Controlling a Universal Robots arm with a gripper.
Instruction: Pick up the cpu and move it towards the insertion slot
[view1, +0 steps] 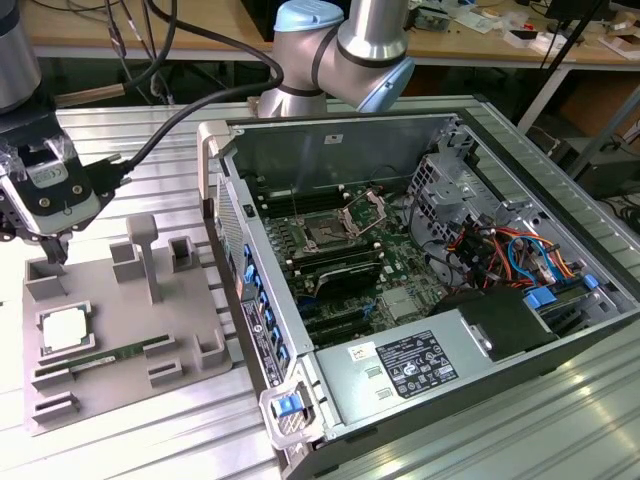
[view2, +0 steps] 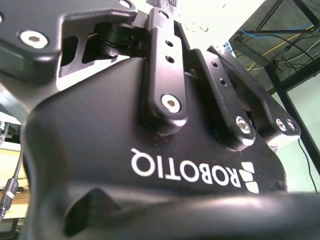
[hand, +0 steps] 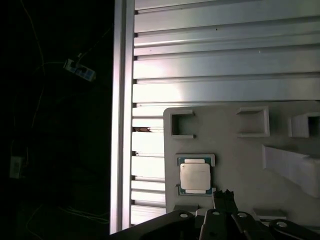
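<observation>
Plainly, the whole matter turns on how the cpu lies from the claw. At the exterior view's left the claw (view1: 55, 250) hangs above the far corner of the grey fixture plate (view1: 100, 295), which rests on the ribbed metal table (view1: 150, 160). It is pressed together, and it does not have the cpu. The cpu (view1: 65, 330) lies flat in a square pocket close to that plate's edge on the exterior view's left, about midway along the edge. It is therefore nearer the camera than the claw and lower, apart from it and untouched. In the first wrist view the cpu (hand: 195, 176) shows just beside the claw (hand: 225, 200), off its tip rather than beneath it, with the pale metal top upward. It is all but square, so it has no long axis to speak of, and its sides run parallel to the plate's edges. Just in front of it on the plate, a long green memory stick (view1: 115, 352) lies in its own groove. Further right, close beside the plate, stands the open computer case (view1: 330, 150). The insertion slot (view1: 325, 235) sits on the board inside it, with its silver frame (view1: 365, 212) seemingly raised. Of the two arms on the rig, the one over the plate is nearer the cpu. By my judgement the pickup is not yet made.
</observation>
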